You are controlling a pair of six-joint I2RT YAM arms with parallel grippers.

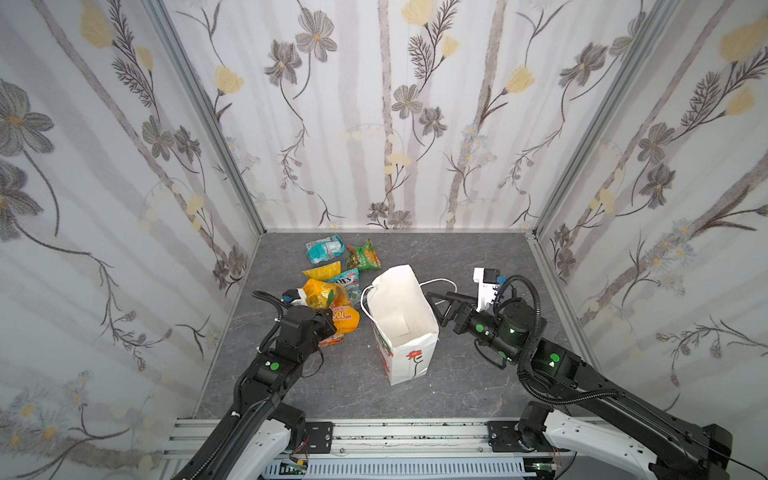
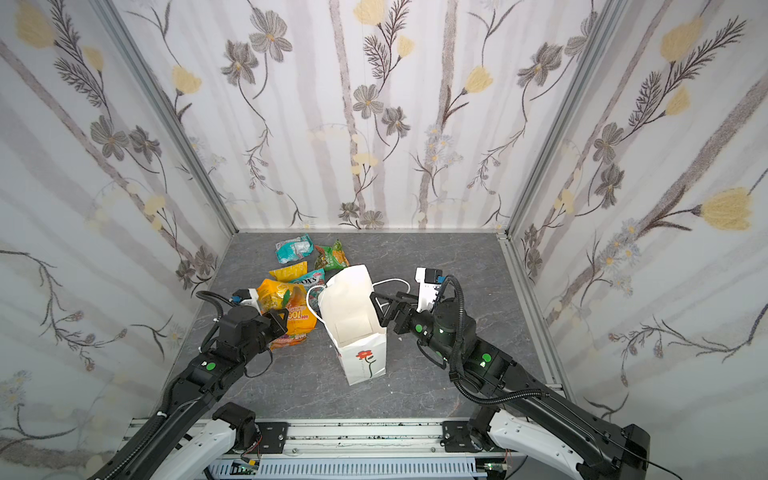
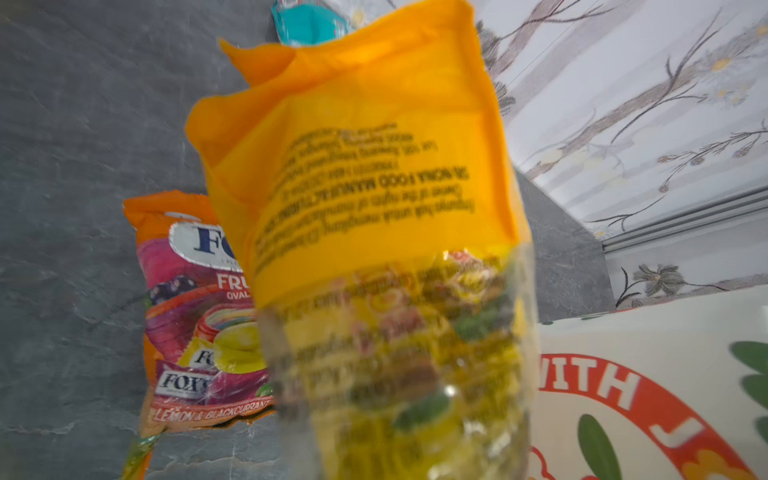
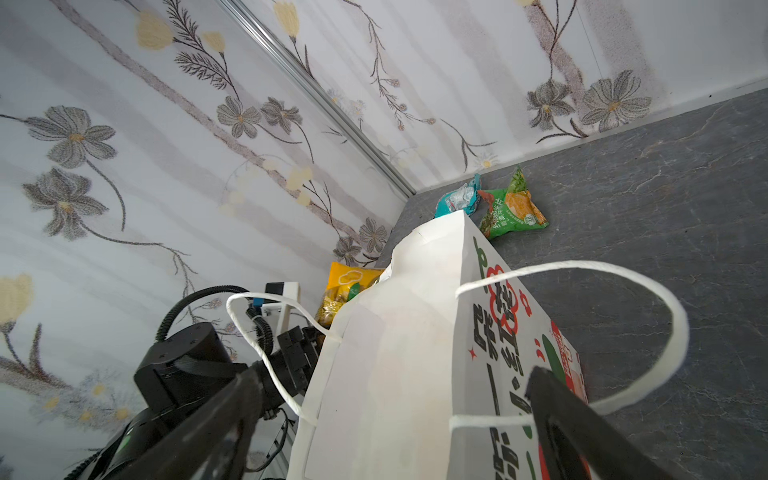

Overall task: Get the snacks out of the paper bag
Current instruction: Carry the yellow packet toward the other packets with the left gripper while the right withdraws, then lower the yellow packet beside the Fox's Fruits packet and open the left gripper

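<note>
Left of centre, the orange windowed packet is held clenched in the left gripper above the other snacks, a set-down and release judged next, while the right gripper is spread open beside the seemingly emptied central paper bag.

A robotics lab test cell is shown: a grey stone-patterned tabletop is boxed in on three sides by floral-wallpapered panels held in aluminium corner posts. Along the open front a slotted aluminium rail is fitted, onto which a black left robot arm and a black right robot arm are mounted.
</note>
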